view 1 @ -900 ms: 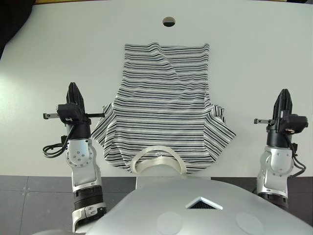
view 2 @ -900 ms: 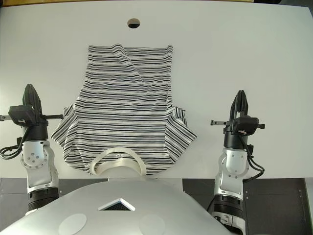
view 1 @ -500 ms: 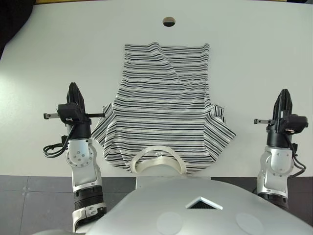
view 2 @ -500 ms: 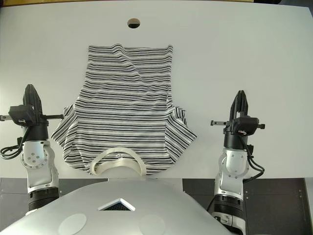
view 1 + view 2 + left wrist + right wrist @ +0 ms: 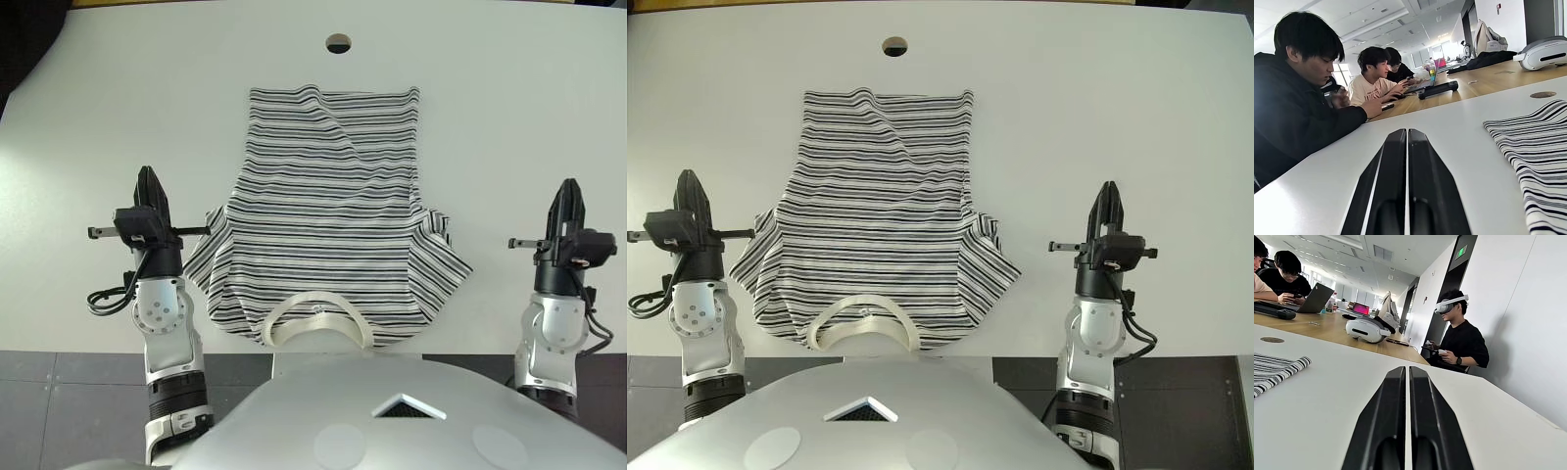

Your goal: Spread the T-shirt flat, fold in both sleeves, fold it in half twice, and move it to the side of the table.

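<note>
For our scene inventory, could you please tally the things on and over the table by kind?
Black-and-white striped fabric T-shirt: 1
Black two-finger grasping parts: 2 (left end effector, right end effector, both shut)
Round dark cable hole in the white table: 1
Total: 4

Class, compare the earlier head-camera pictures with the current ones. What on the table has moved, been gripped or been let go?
Nothing has visibly changed. The striped T-shirt lies in the same spot on the white table, with its collar nearest the robot. The left gripper and the right gripper stay shut on either side of it, holding nothing.
</note>
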